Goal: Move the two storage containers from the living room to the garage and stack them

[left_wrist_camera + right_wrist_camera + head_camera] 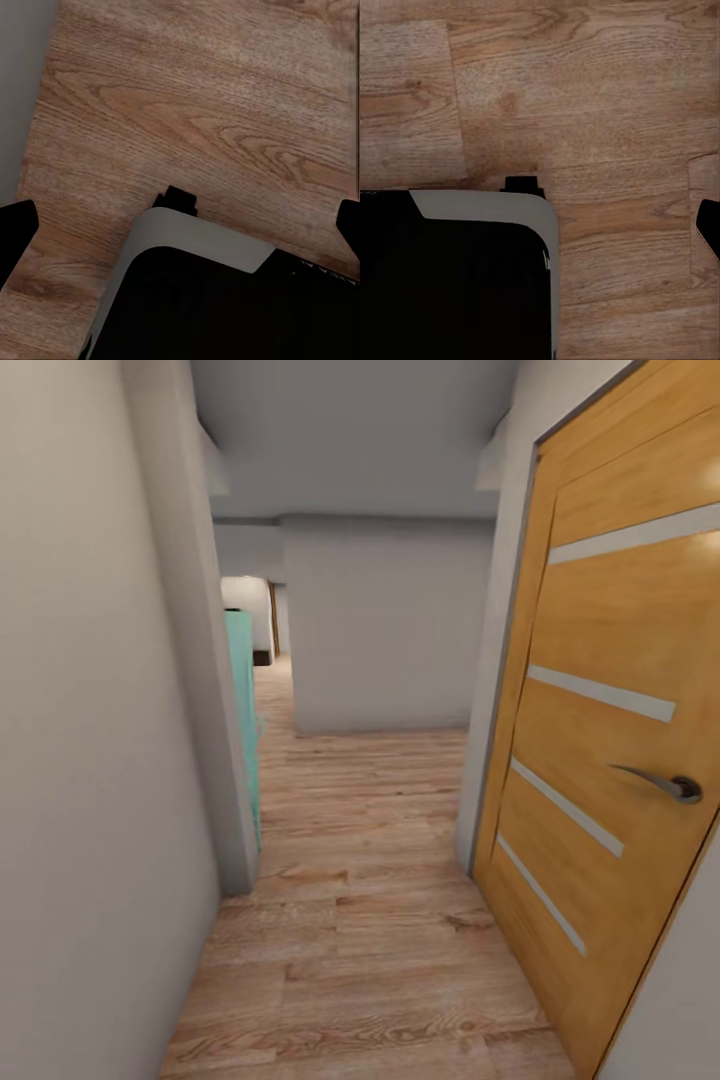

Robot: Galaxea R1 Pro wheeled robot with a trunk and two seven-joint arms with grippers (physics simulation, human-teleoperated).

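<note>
We are in a narrow corridor, white walls [90, 710] on both sides, pale wood-plank floor [360, 960] running away from us. Far ahead a white wall block [385, 625] closes the passage; the floor bends left past it toward a bright opening [262, 622]. On the near right stands a wooden door [610, 760] with pale horizontal strips and a metal lever handle [665, 784]. On the left, past the wall's corner, a teal panel edge [243, 710] shows.

No orange-red container shows in these pictures, so we cannot say which way they lie from either arm, nor which arm is nearer. We judge we are on the way, and the coming move turns on following the floor's run to the far left.

Both wrist views look down on planks and our own base, black with a pale rim [195, 236]. Left gripper [180, 225]: dark fingertips [16, 225] at opposite margins, so spread wide, holding nothing. Right gripper: one fingertip [709, 225] shows; spread unclear.
</note>
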